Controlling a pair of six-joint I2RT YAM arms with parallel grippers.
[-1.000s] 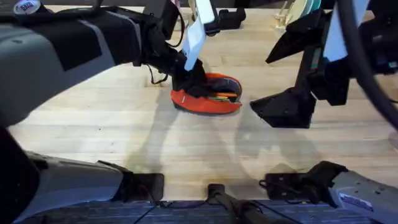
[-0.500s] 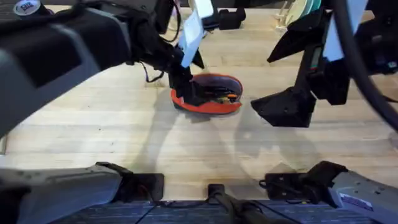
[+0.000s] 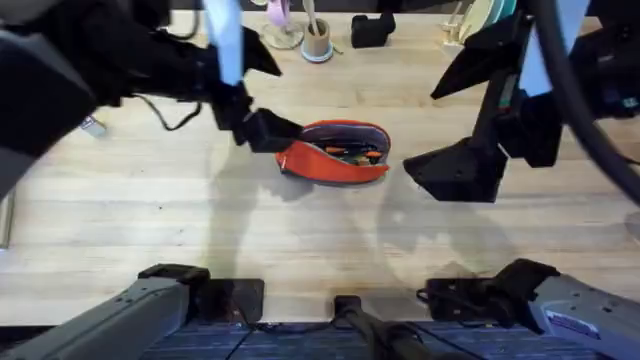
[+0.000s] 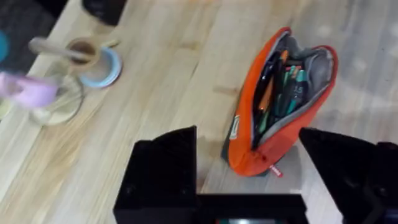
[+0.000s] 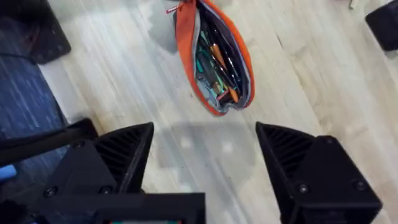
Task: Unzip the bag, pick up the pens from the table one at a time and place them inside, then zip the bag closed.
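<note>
Orange-red bag [image 3: 335, 152] lies on the table [image 3: 200, 230] at upper centre of the overhead frame, its zipper drawn open so the mouth gapes and shows a grey lining. Pens [image 3: 350, 153], dark ones mixed with orange and green ones, lie inside it along its length. The left gripper [image 3: 268, 130] sits just beside the bag's left end, above centre-left of the frame, its fingers spread apart and holding nothing. The right gripper [image 3: 455, 170] hangs to the right of the bag, apart from it, its fingers spread wide and empty. A cup [image 3: 317, 42] holding wooden sticks stands near the top edge.
</note>
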